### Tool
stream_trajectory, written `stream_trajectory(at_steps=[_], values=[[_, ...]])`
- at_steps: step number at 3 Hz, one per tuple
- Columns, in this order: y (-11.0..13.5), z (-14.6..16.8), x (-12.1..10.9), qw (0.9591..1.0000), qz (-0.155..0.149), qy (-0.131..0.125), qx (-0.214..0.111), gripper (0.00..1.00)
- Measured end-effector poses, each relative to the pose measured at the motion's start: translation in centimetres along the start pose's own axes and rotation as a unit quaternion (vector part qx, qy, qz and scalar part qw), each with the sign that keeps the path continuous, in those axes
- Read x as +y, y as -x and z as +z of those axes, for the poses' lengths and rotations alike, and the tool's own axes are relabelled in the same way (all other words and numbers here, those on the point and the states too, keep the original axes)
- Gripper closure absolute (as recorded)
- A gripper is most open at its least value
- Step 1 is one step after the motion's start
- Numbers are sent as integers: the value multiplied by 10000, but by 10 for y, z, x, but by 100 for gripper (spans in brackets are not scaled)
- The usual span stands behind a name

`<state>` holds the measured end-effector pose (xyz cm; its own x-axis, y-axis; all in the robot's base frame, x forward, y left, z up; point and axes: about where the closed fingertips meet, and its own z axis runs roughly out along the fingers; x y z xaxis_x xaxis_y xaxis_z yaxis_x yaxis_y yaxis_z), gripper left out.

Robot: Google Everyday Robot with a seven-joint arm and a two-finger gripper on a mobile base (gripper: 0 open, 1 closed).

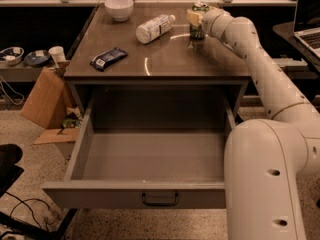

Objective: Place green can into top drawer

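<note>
The green can [196, 32] is at the far right of the tabletop [165, 59], upright, just under the arm's wrist. My gripper [196, 20] sits over the can's top and is closing on it; the can stands on the surface, with its reflection below. The top drawer [135, 194] is pulled fully open toward the front, its inside bare, with a dark handle [160, 199] at the middle of the front panel. My white arm [260, 69] runs from the lower right up to the can.
A clear white-labelled bottle [155, 27] lies on its side left of the can. A white bowl [119, 8] stands at the back left. A dark snack packet [108, 58] lies at the front left. A cardboard box [42, 96] is on the floor left; a laptop [307, 19] is right.
</note>
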<state>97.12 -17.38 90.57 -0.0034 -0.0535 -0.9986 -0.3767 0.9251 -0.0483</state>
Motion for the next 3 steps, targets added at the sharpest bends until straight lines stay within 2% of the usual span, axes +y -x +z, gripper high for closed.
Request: stream_trajectory(at_steps=[1, 2, 3], values=[[0, 0, 0, 10000, 0, 0, 0, 100], [10, -9, 6, 9997, -214, 103, -11, 100], [34, -50, 12, 9973, -686, 279, -14, 100]])
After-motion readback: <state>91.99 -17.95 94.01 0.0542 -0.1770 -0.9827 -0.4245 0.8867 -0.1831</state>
